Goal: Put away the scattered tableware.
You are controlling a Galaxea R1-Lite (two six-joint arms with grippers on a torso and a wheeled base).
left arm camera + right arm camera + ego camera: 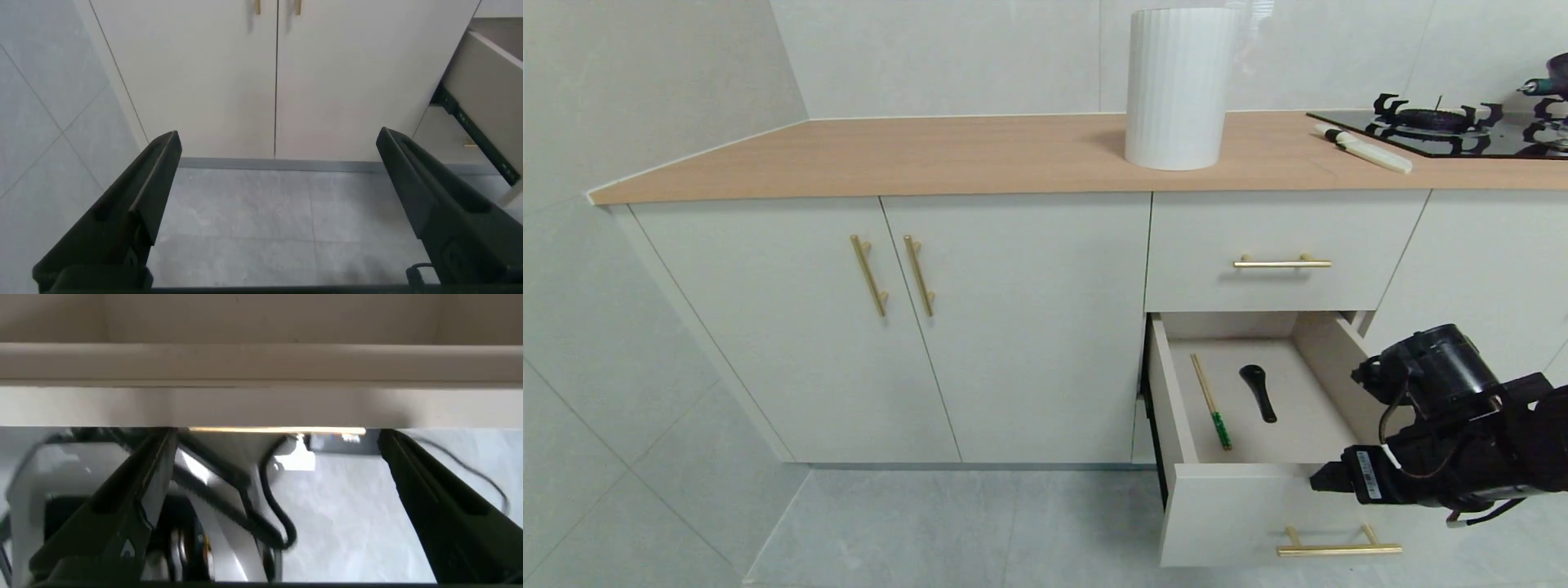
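The lower drawer (1176, 408) stands pulled out. Inside it lie a pair of wooden chopsticks with green ends (1211, 401) and a black spoon (1259, 392), side by side. A cream-coloured utensil (1364, 149) rests on the wooden counter beside the stove. My right gripper (1327, 482) hangs at the drawer's front right corner, above its gold handle (1338, 545). In the right wrist view that gripper (278, 441) is open and holds nothing, with the drawer front (261, 404) and its handle (278, 430) close ahead. My left gripper (278, 139) is open and holds nothing, low above the floor and facing the cabinet doors.
A tall white ribbed cylinder (1176, 86) stands on the counter (890, 155). A black gas stove (1445, 126) is at the far right. The upper drawer (1282, 249) and double cabinet doors (898, 327) are closed. Grey tiled floor (890, 531) lies in front.
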